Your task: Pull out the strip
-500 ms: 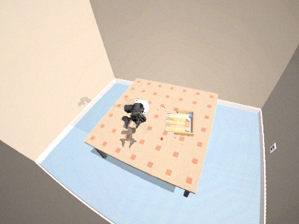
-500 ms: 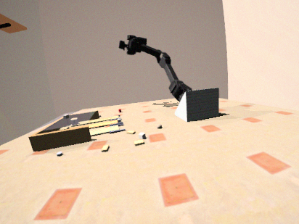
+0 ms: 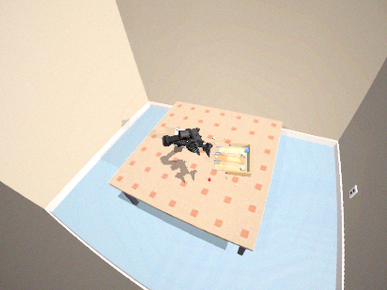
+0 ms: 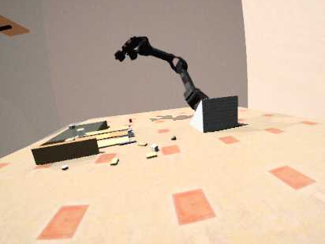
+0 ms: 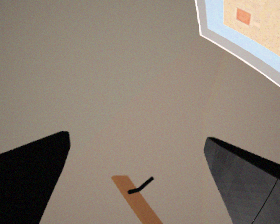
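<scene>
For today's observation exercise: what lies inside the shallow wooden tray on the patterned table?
Inside the shallow wooden tray, pale yellow and orange strips lie side by side, their ends poking out. A small white cube sits at the far corner. The near wall hides the strips' inner ends.

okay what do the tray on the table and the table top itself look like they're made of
The tray looks like wood: flat brown walls with a matte finish, though no grain shows. The table top looks like pale laminate or painted board, matte, with a printed pattern of orange squares. Neither can be settled by look alone.
</scene>
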Robot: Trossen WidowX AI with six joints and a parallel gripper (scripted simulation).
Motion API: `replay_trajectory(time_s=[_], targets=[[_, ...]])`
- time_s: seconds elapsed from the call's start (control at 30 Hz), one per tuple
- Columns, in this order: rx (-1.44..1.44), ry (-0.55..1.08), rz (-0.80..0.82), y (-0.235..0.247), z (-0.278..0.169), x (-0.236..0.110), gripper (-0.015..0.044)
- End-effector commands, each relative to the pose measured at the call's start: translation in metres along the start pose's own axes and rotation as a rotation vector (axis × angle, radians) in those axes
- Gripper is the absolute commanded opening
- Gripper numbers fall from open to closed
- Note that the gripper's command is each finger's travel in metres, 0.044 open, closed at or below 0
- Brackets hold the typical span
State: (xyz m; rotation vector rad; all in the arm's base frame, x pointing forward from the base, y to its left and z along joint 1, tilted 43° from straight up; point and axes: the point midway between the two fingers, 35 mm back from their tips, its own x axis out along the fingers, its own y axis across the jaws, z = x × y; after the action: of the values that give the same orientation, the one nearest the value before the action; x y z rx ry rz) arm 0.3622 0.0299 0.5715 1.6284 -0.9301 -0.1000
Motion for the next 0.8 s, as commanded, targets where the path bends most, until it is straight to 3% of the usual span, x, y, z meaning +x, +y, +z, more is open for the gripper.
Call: replay_trajectory(time_s=[0.0,0.37,0.77], targets=[[-0.307,0.083,-0.108,-0.049,-0.015,-0.022,0.04],[-1.378,0.514,-0.309,-0.212,-0.015,-0.133,0.04],[-2.461,1.118,-0.197,-0.329,0.083,-0.259,0.04]])
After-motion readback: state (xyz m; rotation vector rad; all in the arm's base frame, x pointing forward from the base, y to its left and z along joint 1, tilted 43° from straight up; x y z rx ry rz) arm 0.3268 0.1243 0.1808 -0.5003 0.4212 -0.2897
